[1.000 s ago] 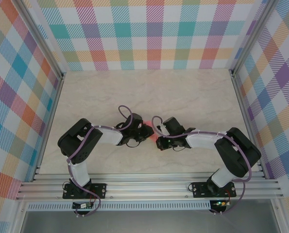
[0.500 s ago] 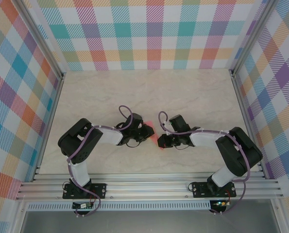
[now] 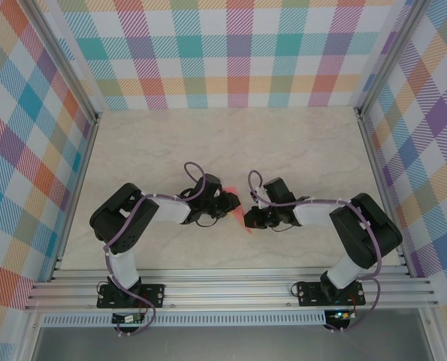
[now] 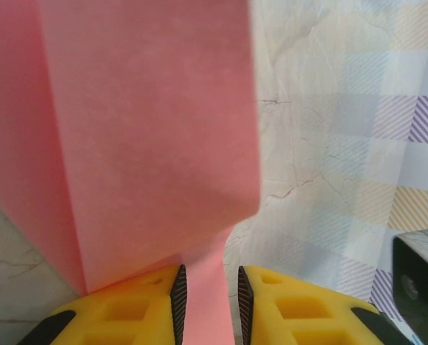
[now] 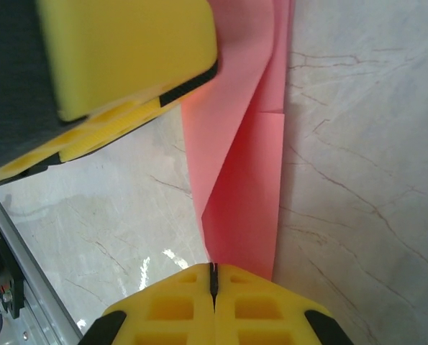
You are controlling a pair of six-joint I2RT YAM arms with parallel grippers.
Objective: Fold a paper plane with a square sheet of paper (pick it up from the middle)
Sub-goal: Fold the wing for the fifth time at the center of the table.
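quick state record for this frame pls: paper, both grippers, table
paper: salmon-pink sheet, partly folded, layered creases, spanning between the two grippers
left gripper: jaws slightly apart, a strip of the sheet running through the gap
right gripper: shut, the sheet's folded end pinched at the seam
arms: tips facing each other mid-table
table: light marbled surface
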